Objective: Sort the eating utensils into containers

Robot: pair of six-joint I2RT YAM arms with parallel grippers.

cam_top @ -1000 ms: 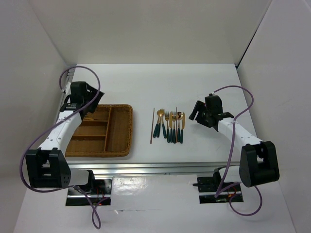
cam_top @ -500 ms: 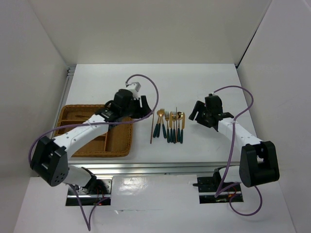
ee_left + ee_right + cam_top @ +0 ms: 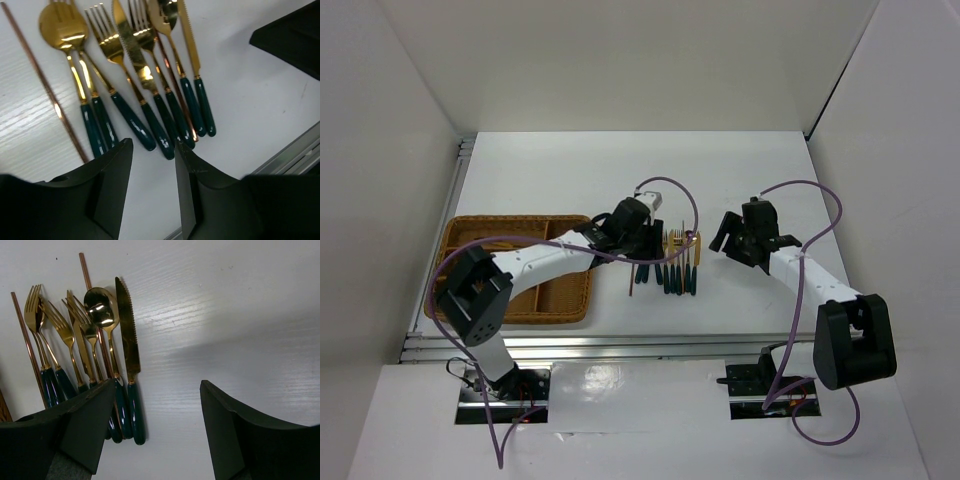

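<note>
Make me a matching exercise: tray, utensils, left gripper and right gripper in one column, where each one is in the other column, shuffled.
Column one:
1. tray
2. utensils
3. left gripper
4. right gripper

Column two:
A. in a row at the middle of the table
B. open, right of the row, apart from it
C. on the left part of the table
D. open, above the row

Pairs: 1-C, 2-A, 3-D, 4-B
</note>
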